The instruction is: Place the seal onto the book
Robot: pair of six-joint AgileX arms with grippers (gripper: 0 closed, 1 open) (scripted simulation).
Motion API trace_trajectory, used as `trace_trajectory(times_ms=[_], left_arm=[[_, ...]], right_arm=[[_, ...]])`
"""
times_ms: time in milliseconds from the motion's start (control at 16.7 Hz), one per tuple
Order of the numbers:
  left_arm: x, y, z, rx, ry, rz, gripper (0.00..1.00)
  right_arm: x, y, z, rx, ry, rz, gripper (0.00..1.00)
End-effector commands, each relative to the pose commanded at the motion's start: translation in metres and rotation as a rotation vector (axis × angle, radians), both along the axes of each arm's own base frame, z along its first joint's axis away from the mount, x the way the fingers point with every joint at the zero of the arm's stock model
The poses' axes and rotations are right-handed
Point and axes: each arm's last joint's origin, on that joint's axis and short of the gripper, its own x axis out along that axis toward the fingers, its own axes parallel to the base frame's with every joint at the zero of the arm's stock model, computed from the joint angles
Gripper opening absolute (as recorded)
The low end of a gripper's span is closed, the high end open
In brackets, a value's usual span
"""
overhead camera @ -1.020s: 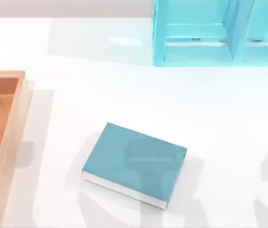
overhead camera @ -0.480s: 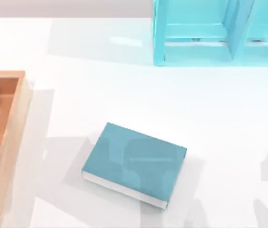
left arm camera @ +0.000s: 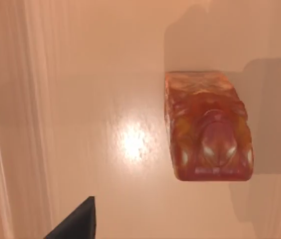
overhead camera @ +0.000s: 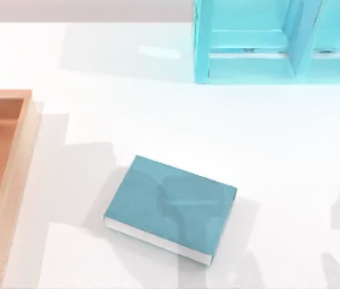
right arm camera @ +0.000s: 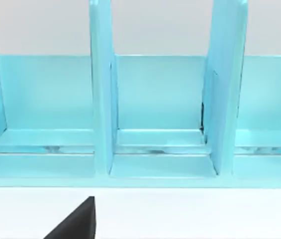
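Note:
The seal [left arm camera: 207, 129], an orange-tan block with a darker red rounded top, rests on a pale wooden surface in the left wrist view. A dark tip of my left gripper [left arm camera: 75, 221] shows at the frame's edge, apart from the seal and above the wood. The book [overhead camera: 170, 208], teal-blue with white page edges, lies flat near the table's middle front in the top view, with nothing on its cover. A dark tip of my right gripper [right arm camera: 75, 221] hangs over the white table, facing the shelf unit.
A shallow wooden tray [overhead camera: 14, 180] lies along the table's left side. A turquoise shelf unit [overhead camera: 278, 42] with upright dividers [right arm camera: 102, 99] stands at the back right. Bare white table surrounds the book.
The grey arm shadows on the table and book have slid left toward the wooden tray. The book has not moved.

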Motion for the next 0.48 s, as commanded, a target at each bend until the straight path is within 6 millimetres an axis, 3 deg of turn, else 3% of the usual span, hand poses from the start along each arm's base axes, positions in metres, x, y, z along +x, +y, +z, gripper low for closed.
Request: trace_trajectory(times_ms=[300, 480], left_arm=[[0.000, -0.002, -0.001, 0.000, -0.002, -0.003, 1.00], [0.003, 0.000, -0.019, 0.000, 0.002, 0.000, 1.00]], right_arm=[[0.000, 0.000, 0.000, 0.000, 0.000, 0.000, 1.00], [0.000, 0.000, 0.000, 0.000, 0.000, 0.000, 1.00]])
